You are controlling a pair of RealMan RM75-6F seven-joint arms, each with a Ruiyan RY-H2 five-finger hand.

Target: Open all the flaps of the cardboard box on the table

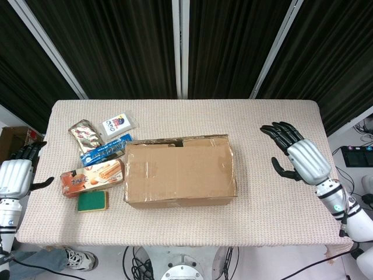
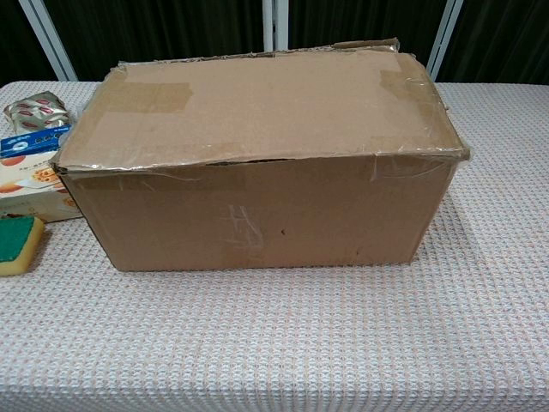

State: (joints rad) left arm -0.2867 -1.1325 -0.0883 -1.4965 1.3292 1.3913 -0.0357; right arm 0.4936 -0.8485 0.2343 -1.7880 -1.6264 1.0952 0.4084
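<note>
Brown corrugated cardboard box point(image 1: 180, 171) sits near the middle of the beige woven tablecloth point(image 1: 274, 216), its long side facing the robot; the top flaps lie flat and closed, with clear tape crinkled along the seams and corners, and the chest view shows the front flap edge lifted slightly above the front wall point(image 2: 257, 210); the rear edge looks ragged where tape has torn.

Above the table's right side, the right hand point(image 1: 294, 156) hangs in the air with its dark fingers point(image 1: 278, 132) spread apart and holding nothing, well apart from the box; the left hand point(image 1: 14, 175) hovers beyond the table's left edge, fingers likewise apart and empty.

Just left of the box lies a cluster of small goods: an orange snack carton point(image 1: 92, 177) almost touching the box's left wall; a blue packet point(image 1: 105, 150) angled above it; a white square packet with a printed label point(image 1: 118, 125); a red-and-white patterned pouch point(image 1: 84, 135); a green sponge with a yellow base point(image 1: 92, 201) nearer the front edge.

Black curtains with white frame bars point(image 1: 180, 46) stand behind the table.
</note>
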